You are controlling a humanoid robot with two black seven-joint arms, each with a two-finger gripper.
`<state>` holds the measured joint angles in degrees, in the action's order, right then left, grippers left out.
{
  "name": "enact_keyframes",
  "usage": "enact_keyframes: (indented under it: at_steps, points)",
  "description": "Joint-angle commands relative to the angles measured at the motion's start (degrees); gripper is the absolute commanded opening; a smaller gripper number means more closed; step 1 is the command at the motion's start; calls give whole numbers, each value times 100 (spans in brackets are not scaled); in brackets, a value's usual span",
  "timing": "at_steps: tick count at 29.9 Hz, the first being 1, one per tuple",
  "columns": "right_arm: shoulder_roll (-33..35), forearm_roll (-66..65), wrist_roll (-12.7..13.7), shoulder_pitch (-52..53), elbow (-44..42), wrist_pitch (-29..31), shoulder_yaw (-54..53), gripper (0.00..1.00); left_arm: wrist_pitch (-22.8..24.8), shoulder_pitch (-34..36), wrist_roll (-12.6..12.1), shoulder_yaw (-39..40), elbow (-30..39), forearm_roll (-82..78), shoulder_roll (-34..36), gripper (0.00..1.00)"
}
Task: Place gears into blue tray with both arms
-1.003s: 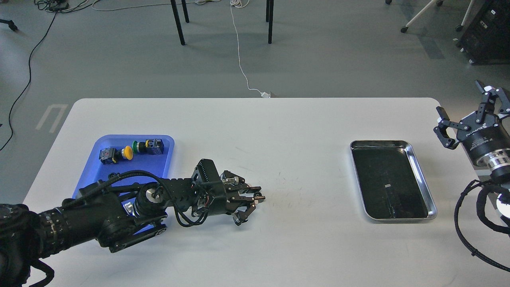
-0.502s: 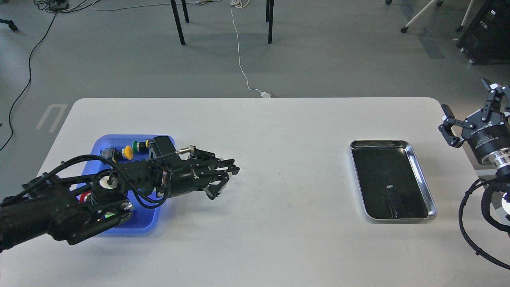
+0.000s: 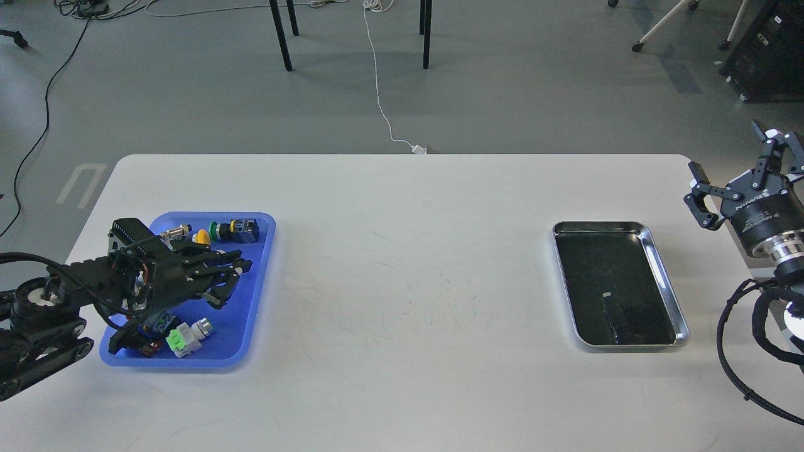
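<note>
The blue tray (image 3: 254,295) lies at the table's left. My left gripper (image 3: 235,281) hovers low over the middle of it, pointing right. Its dark fingers (image 3: 244,267) lie close together and look shut. Whether anything sits between them is too small to see. No gears show anywhere in the view. My right gripper (image 3: 735,166) is raised beyond the table's right edge. It stands open with nothing between its fingers.
Push-button switches lie in the blue tray: a yellow one (image 3: 202,236) and a green one (image 3: 215,231) at the back, a bright green and white one (image 3: 186,337) at the front. A shiny steel tray (image 3: 667,290) with a dark bottom lies at the right.
My left arm has swung left from the table's middle, so its gripper now hangs over the blue tray. The right gripper has shifted only slightly.
</note>
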<state>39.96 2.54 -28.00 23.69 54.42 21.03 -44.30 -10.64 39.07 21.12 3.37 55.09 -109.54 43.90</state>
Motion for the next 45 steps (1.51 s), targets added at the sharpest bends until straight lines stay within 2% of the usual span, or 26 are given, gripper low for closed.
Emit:
enact_keyframes:
  at_steps: [1, 3, 4, 6, 7, 9, 13, 16, 20, 25, 31, 35, 39, 45]
  points:
    - [21, 0, 0, -40, 7, 6, 1, 97, -17, -101, 6, 5, -112, 11, -21, 22]
    - [47, 0, 0, -49, 7, 6, 1, 97, -35, -110, 6, 5, -112, 29, -30, 30]
    - [56, 0, 0, -49, 7, 6, 1, 97, -43, -110, 6, 14, -112, 29, -39, 42]
    - [56, 0, 0, -49, 7, 6, 1, 97, -61, -110, 15, 67, -104, 55, -65, 74]
    - [56, 0, 0, -57, 7, 6, 1, 97, -70, -110, 24, 84, -104, 125, -74, 80]
    - [56, 0, 0, -58, 7, 6, 1, 97, -70, -84, 50, 111, -95, 414, -39, 81]
    - [74, 0, 0, -75, 7, 6, 1, 97, -26, 4, 357, 102, -95, 1730, 5, 90]
    - [135, 0, 0, -75, 7, 6, -43, 97, -26, 74, 419, 120, -95, 2540, 22, 94]
    - [135, 0, 0, -49, -11, 6, -263, 98, -17, 530, 446, 155, -77, 3629, 40, 95]
    - [135, 0, 0, 100, -28, -3, -351, 98, 158, 997, 446, 663, -60, 5484, -144, 96]
    - [214, 0, 22, 364, -46, -29, -649, 98, 1387, 1182, 376, 1796, -121, 7629, -592, 97]
    - [197, 0, 22, 794, -151, -20, -773, 99, 2020, 1173, 279, 2483, -121, 8675, -821, 97]
    - [197, 0, 31, 997, -160, -20, -782, 99, 2408, 1164, 77, 2625, -130, 9589, -935, 98]
    - [206, 9, 127, 1427, -274, -11, -904, 99, 2786, 1165, 41, 2808, -349, 10592, -962, 98]
